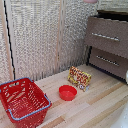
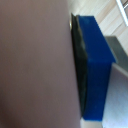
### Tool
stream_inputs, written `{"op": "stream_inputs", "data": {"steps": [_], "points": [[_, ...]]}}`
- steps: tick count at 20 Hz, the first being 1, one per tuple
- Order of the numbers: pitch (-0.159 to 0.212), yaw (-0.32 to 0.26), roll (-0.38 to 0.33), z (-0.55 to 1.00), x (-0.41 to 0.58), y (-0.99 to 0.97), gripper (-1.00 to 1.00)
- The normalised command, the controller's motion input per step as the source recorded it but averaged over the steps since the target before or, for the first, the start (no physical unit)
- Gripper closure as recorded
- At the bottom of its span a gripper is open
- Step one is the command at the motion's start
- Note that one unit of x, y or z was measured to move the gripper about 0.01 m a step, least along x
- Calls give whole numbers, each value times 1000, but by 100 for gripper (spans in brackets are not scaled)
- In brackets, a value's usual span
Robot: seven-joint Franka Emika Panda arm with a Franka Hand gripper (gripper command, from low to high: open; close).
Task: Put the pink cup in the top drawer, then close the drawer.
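My wrist camera is nearly filled by a smooth dusty-pink surface, which I take to be the cup, pressed right against the blue pad of one finger. The other finger is out of frame, so I judge my gripper to be closed on the cup rather than see it plainly. In the exterior view only a pinkish sliver shows at the top edge above the cabinet; it may be the cup, held high, but it is too cut off to be sure. The cabinet's top drawer looks pulled out a little, though its inside is hidden from here. Down on the wooden table sit a red basket, a low red bowl and a snack bag, all well apart from the cabinet. The cup seems light, stiff and smooth-walled, so it could slip or tilt if I squeeze unevenly; I would hold it across the middle of its wall with gentle pressure and lower it upright.
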Motion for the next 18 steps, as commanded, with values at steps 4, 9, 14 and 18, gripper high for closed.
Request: {"op": "stream_inputs", "data": {"steps": [4, 9, 14, 18], "points": [[13, 0, 0, 474, -18, -1000, 100], [53, 1, -31, 264, -51, -1000, 100], [101, 12, -113, 6, -41, -857, 100], [155, 34, -172, -30, -38, -618, 100]]}}
